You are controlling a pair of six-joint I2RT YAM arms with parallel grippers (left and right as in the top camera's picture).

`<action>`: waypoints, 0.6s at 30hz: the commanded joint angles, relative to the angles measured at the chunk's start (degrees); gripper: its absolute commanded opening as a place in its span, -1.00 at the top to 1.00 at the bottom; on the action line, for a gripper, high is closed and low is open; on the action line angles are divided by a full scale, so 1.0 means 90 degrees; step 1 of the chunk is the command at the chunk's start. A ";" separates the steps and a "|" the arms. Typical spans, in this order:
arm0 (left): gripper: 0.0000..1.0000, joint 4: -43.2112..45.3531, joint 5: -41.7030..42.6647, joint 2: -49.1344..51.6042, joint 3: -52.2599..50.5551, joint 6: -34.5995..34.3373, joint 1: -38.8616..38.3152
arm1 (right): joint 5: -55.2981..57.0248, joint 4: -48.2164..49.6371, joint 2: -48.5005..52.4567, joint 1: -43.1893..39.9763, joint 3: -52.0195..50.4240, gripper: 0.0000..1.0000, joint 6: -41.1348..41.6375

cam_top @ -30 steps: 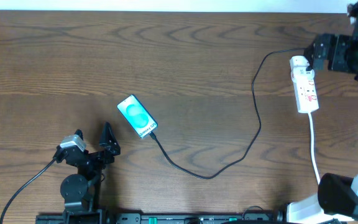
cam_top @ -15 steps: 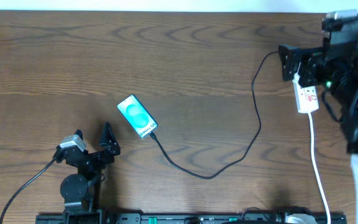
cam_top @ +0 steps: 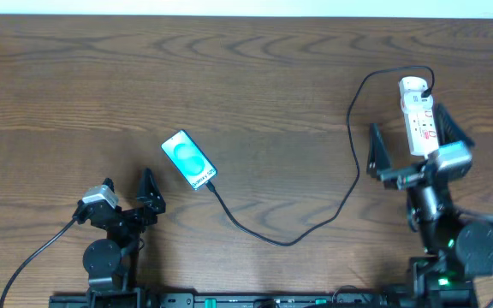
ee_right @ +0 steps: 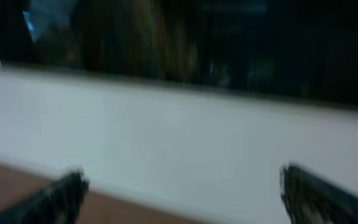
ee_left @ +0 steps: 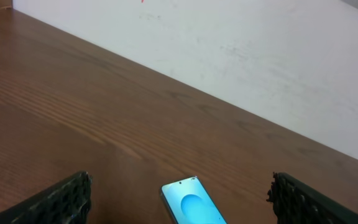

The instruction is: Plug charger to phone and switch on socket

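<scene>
The phone (cam_top: pixel 188 160) lies face up left of centre on the wooden table (cam_top: pixel 272 77), its turquoise screen lit. It also shows in the left wrist view (ee_left: pixel 191 204), between the fingers and ahead of them. The black charger cable (cam_top: pixel 349 171) runs from the phone's lower end in a long loop to the top of the white socket (cam_top: pixel 419 115) at the back right. Its plug tip (cam_top: pixel 211 183) touches the phone's bottom edge. My left gripper (cam_top: pixel 127 186) (ee_left: pixel 180 179) is open and empty, just left of the phone. My right gripper (cam_top: pixel 406 137) (ee_right: pixel 182 177) is open and empty, in front of the socket.
The socket's white cord runs down from its near end and is hidden behind my right arm (cam_top: pixel 439 222). The right wrist view is blurred and shows a white wall (ee_right: pixel 179 118) with a dark area above it. The left arm's base (cam_top: pixel 101 257) sits at the front left.
My right arm has swung from over the socket at the back right to just in front of it. The socket is now uncovered. The left arm, phone and cable have not moved.
</scene>
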 commanded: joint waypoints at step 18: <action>-0.84 -0.0228 0.0080 -0.0039 -0.0104 0.0114 0.0019 | 0.0646 -0.0855 -0.3157 0.0253 -0.2861 -0.99 0.0095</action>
